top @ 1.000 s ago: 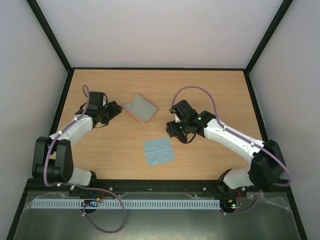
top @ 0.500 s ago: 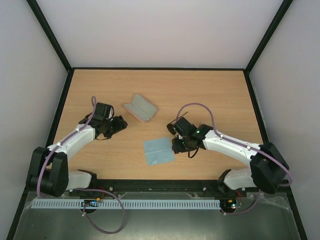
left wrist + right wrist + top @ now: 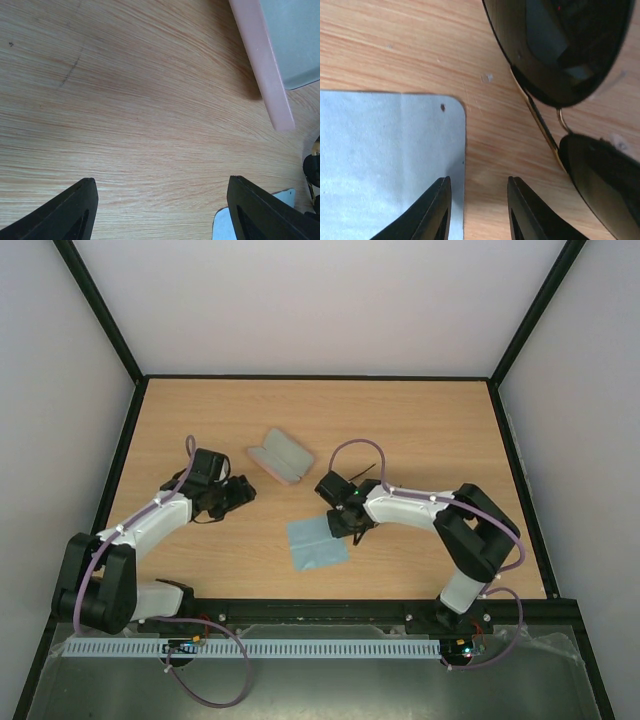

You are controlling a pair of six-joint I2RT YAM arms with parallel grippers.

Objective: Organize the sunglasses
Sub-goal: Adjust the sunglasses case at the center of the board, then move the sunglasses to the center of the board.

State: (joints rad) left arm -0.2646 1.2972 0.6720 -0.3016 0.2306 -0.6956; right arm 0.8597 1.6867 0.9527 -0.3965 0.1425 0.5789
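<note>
A pale wooden desk fills a white-walled, black-framed booth. The pink case lies hinged open at 11 o'clock from the desk's centre, its lining up, likely laid ready to take the glasses. The light blue cloth is spread flat at 6 o'clock. The sunglasses sit on the wood just off the cloth's 1 o'clock corner. The right end effector hangs low over that cloth edge with a narrow gap between its jaws, clasping nothing, the lenses at 1 o'clock from its tips. The left end effector is spread wide and empty at the case's 8 o'clock side, probably waiting to steady it.
</note>
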